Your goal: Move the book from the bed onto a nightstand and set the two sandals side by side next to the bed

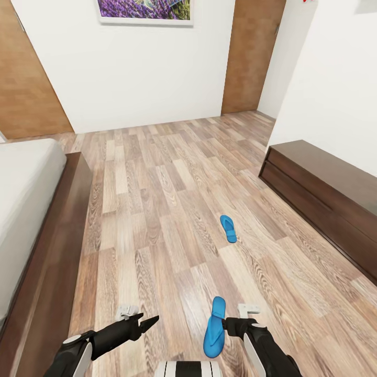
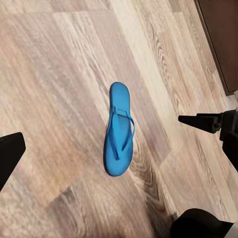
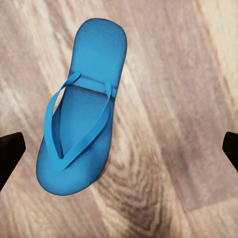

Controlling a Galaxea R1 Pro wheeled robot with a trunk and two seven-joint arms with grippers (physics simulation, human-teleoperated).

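Note:
Two blue sandals lie on the wood floor. The near sandal (image 1: 214, 329) (image 2: 119, 130) (image 3: 82, 111) rests flat just in front of my base, straps up. My right gripper (image 1: 226, 323) hovers beside and above it, open, with one fingertip (image 3: 10, 152) at each side of the sandal and not touching it. The far sandal (image 1: 228, 229) lies alone further out. My left gripper (image 1: 149, 319) is open and empty, pointing toward the near sandal. The bed (image 1: 52, 251) runs along the left. The book and the nightstand are out of view.
A long low dark-wood cabinet (image 1: 324, 188) stands against the right wall. Brown doors (image 1: 251, 55) flank the white far wall, which carries a framed picture (image 1: 144, 10). Open plank floor lies between the bed and the cabinet.

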